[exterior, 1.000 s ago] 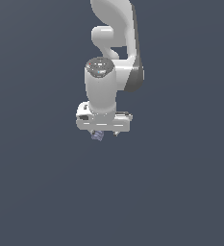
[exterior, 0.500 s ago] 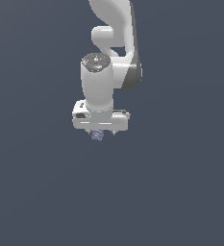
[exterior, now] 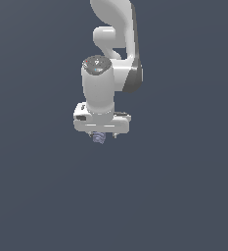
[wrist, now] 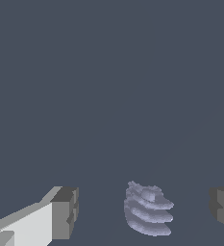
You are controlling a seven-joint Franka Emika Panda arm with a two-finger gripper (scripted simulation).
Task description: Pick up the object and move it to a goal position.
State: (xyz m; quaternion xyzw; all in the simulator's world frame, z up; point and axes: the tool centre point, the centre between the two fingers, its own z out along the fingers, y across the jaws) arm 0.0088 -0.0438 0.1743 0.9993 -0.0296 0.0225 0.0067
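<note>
One ridged, layered lavender-blue object (wrist: pixel 147 215) sits between the white claw's (wrist: pixel 143 211) two wide-spread, dark-padded fingers (wrist: pixel 65 213), touching neither.

My arm (exterior: pixel 110 59) is glossy white with a dark grey elbow band. My gripper (wrist: pixel 142 211) has white fingers with dark grey pads (wrist: pixel 65 211). The object (wrist: pixel 146 210) is pale lavender-blue, patterned in stacked ridges. The background is uniform slate grey-blue.
</note>
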